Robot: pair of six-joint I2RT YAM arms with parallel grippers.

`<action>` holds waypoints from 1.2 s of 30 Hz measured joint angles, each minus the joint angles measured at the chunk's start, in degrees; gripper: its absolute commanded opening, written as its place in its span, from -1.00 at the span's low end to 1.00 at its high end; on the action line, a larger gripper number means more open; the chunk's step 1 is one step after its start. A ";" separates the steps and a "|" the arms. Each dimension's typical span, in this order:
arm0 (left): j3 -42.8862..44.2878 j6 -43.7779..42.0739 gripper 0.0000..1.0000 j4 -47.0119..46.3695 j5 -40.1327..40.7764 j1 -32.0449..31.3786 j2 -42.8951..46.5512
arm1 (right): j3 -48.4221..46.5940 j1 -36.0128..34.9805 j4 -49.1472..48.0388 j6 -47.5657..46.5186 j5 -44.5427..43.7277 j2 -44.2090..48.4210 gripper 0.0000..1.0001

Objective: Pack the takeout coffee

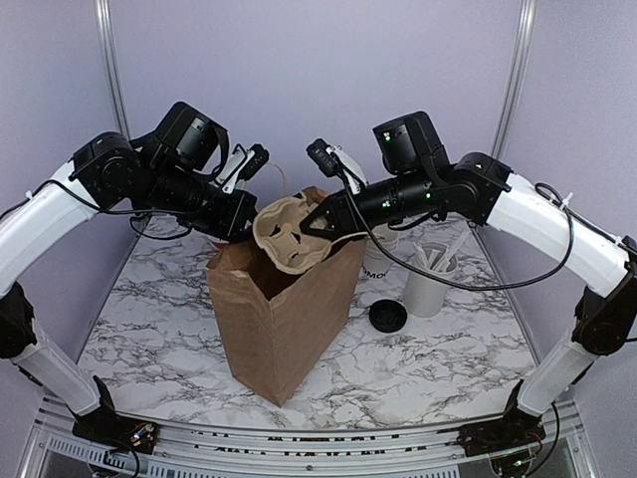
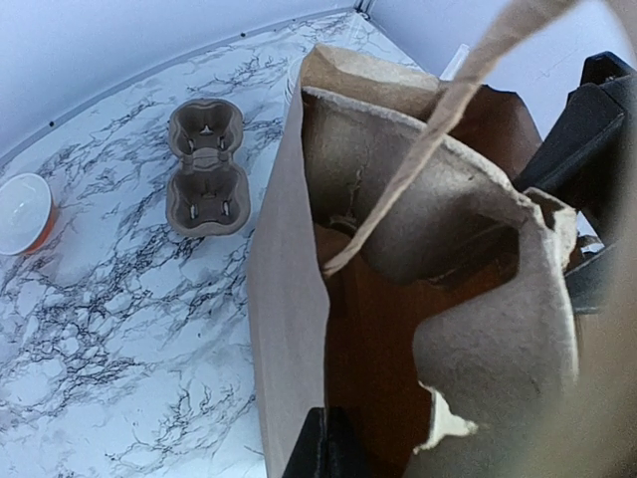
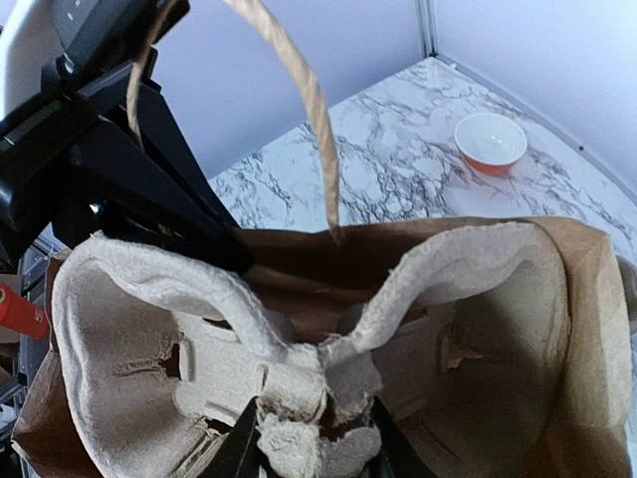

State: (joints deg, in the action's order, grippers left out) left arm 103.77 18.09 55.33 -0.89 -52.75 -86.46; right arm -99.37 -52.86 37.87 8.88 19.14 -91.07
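With the bag [image 2: 284, 299] rim clamped by the left gripper [image 2: 323, 446] and the tray [image 3: 129, 329] pinched by the right gripper [image 3: 311, 443], the crushable cup [image 1: 381, 254] should be gripped gently mid-wall.

Bag [image 1: 284, 329]: matt brn kraft paper. Carrier [image 1: 289, 234]: rough fibrous pulp. Table [image 1: 428, 358]: smooth marble-look. Lid [image 1: 387, 317]: blk plastic.

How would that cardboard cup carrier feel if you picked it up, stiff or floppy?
Probably light and fairly stiff: the pulp cup carrier keeps its cup shapes while the right gripper pinches only its centre ridge. Its ragged, torn-looking edges suggest it could tear or crush under a hard squeeze. The rough surface likely resists slipping.
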 measured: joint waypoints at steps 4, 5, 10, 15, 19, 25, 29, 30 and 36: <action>-2.54 1.36 -1.00 -2.12 -1.25 -0.44 0.83 | -2.27 -0.52 6.40 -1.03 -2.58 -0.11 -0.43; -3.28 1.79 -1.00 -2.75 -1.55 -0.52 1.05 | -2.93 -0.70 7.54 -1.22 -3.13 -0.13 -0.43; -7.72 3.52 -1.00 -6.01 -2.51 -0.83 2.58 | -7.58 -2.19 13.92 -1.88 -5.64 -1.51 -0.43; -11.52 5.11 -1.00 -9.07 -3.08 -0.83 4.46 | -12.70 -4.09 19.47 -2.49 -7.89 -5.11 -0.44; -13.73 6.03 -1.00 -10.99 -3.15 -0.83 6.29 | -15.74 -5.18 22.93 -2.93 -8.85 -8.17 -0.45; -16.63 7.30 -1.00 -13.33 -3.13 -0.85 8.76 | -18.38 -5.86 27.54 -3.15 -9.75 -10.86 -0.46; -17.66 7.65 -1.00 -15.13 -3.15 -1.14 8.98 | -20.02 -5.88 30.08 -3.04 -10.58 -11.34 -0.46; -17.84 7.67 -1.00 -15.37 -3.15 -1.22 8.98 | -20.24 -5.90 30.23 -3.02 -10.73 -11.37 -0.47; -18.14 7.85 -1.00 -16.81 -3.30 -1.49 8.98 | -21.68 -6.40 31.34 -2.89 -12.33 -12.55 -0.48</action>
State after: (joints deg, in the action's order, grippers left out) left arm 85.62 25.93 38.52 -4.19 -54.24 -77.47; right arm -121.05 -59.27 69.21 6.00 6.81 -103.61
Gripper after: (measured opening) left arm 0.006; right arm 0.262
